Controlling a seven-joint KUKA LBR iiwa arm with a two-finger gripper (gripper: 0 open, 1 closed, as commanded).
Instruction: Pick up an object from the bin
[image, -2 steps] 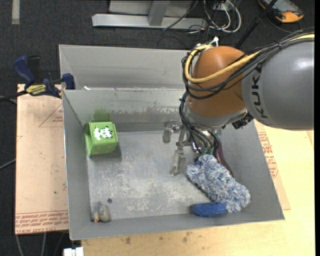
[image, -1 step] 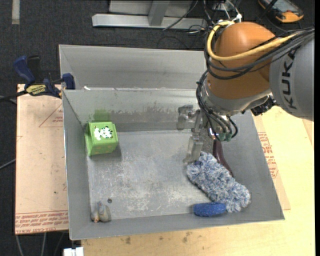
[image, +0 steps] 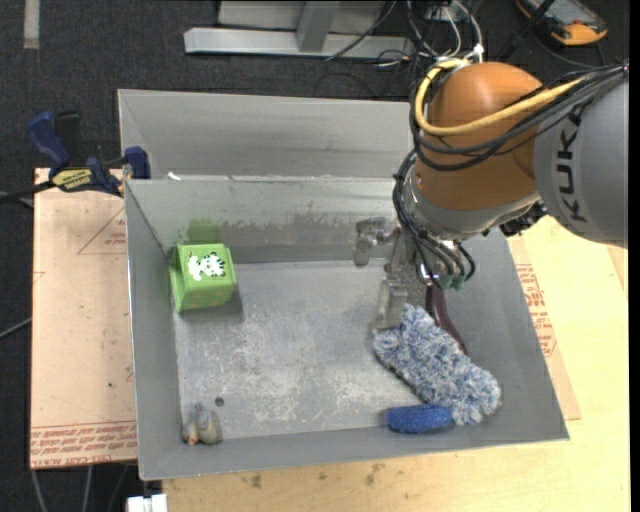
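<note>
My gripper (image: 386, 312) hangs low in the right half of the bin, right at the upper left end of a fluffy blue-grey and white mitt-like cloth (image: 437, 364). The cloth lies slantwise toward the bin's front right corner. A narrow dark red piece (image: 441, 312) shows beside the cloth's upper end, under the wrist. A small flat blue thing (image: 420, 419) lies against the cloth's lower end at the front wall.
A green cube with a white printed face (image: 205, 277) stands at the back left. A small grey and tan lump (image: 202, 427) lies in the front left corner. The arm's orange cover hides the bin's back right corner.
</note>
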